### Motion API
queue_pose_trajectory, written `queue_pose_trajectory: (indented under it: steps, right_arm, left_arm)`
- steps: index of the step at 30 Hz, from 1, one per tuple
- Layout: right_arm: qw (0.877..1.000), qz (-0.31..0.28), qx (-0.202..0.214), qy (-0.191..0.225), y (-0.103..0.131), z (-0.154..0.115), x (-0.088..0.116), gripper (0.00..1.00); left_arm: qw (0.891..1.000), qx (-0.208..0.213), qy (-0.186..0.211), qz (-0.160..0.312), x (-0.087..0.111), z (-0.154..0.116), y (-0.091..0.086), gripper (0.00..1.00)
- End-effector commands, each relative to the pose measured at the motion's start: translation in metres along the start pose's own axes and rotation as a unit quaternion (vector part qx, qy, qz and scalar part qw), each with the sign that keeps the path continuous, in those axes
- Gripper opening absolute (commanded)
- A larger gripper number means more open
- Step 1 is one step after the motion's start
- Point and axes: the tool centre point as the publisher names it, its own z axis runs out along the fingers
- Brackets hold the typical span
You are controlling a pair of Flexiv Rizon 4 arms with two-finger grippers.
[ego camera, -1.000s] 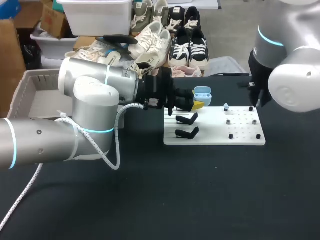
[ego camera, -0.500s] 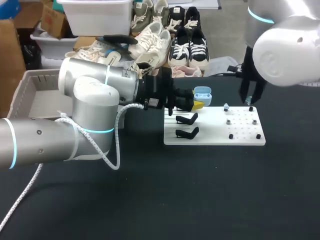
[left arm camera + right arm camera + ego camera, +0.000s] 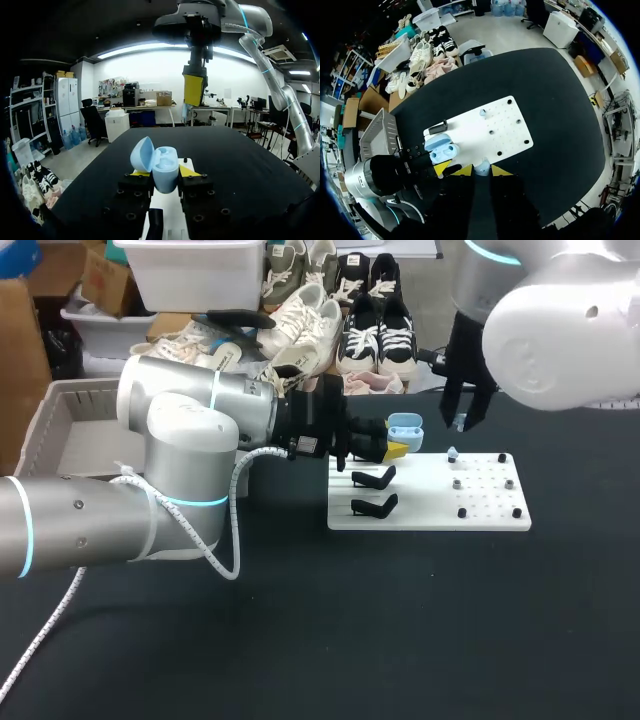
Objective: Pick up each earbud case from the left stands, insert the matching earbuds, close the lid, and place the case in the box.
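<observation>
My left gripper (image 3: 395, 447) is shut on a light blue earbud case (image 3: 405, 427) with its lid open, held just over the far left corner of the white board (image 3: 430, 508). In the left wrist view the case (image 3: 164, 165) sits upright between my fingers, lid (image 3: 142, 153) tipped back. My right gripper (image 3: 462, 418) hangs above and to the right of the case, shut on a small pale blue earbud (image 3: 482, 166). A second earbud (image 3: 452, 453) rests on a peg of the board.
Two empty black stands (image 3: 375, 478) (image 3: 375, 506) stick up at the board's left end, and small pegs (image 3: 461, 512) dot its right half. A grey box (image 3: 60, 430) stands at the table's far left, behind my left arm.
My right arm has swung left and back from the board's right end to a spot near the open case, carrying the earbud. The left arm and case have stayed still.
</observation>
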Motion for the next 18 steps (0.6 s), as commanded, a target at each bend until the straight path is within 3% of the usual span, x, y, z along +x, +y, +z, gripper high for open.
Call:
queue_pose_trajectory:
  steps: [1,18]
  right_arm:
    - [1.000,0.000,0.011,-0.001,0.019,-0.002,-0.003,0.00]
    - [1.000,-0.010,0.012,0.009,0.052,0.015,-0.005,0.00]
  left_arm:
    - [1.000,-0.002,-0.001,0.000,0.000,0.000,-0.001,0.00]
    - [1.000,-0.002,-0.001,0.000,0.000,0.000,-0.001,0.00]
